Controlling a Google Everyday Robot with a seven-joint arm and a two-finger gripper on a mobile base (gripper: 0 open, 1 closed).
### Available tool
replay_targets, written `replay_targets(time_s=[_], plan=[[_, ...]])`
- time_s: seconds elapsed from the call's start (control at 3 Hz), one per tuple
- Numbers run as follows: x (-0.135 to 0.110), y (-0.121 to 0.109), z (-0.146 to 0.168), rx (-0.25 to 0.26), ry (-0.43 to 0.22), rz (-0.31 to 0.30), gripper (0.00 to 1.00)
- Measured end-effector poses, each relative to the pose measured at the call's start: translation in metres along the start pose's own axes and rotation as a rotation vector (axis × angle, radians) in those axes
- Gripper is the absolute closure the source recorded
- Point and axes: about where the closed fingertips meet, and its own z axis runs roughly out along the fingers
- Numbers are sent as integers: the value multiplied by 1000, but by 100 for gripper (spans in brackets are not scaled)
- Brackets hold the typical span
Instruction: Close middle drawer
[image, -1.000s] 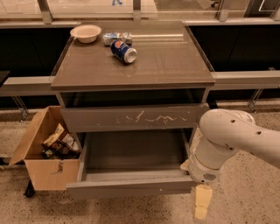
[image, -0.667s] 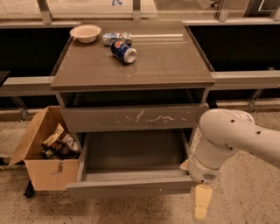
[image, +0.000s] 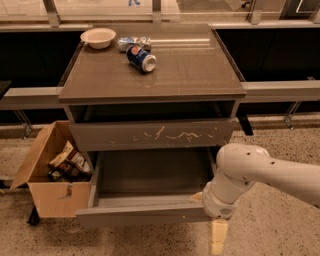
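The middle drawer (image: 145, 216) is pulled far out of the grey-brown cabinet, and its bare grey inside shows. Its plain front panel faces the camera low in the view. Above it is the drawer front with white scratch marks (image: 150, 135), pushed nearly in. My gripper (image: 218, 239) hangs from the white arm (image: 240, 172) at the lower right. It overlaps the right end of the middle drawer's front panel, at or slightly below panel height. It holds nothing that I can see.
On the cabinet top (image: 190, 65) are a white bowl (image: 98, 37), a lying blue can (image: 140, 58) and a crumpled wrapper (image: 131, 42). An open cardboard box (image: 47, 170) with snack bags stands on the floor left of the drawer. Dark counters run behind.
The arm and gripper have shifted a little left, closer to the right front corner of the middle drawer. The drawer has not visibly moved.
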Motion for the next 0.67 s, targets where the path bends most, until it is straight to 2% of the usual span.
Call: replay_targets(time_s=[0.33,0.67], plan=[[5,-7,35,-9,-48,-53,18],[12,-12,63,-23,-84,-77,42]])
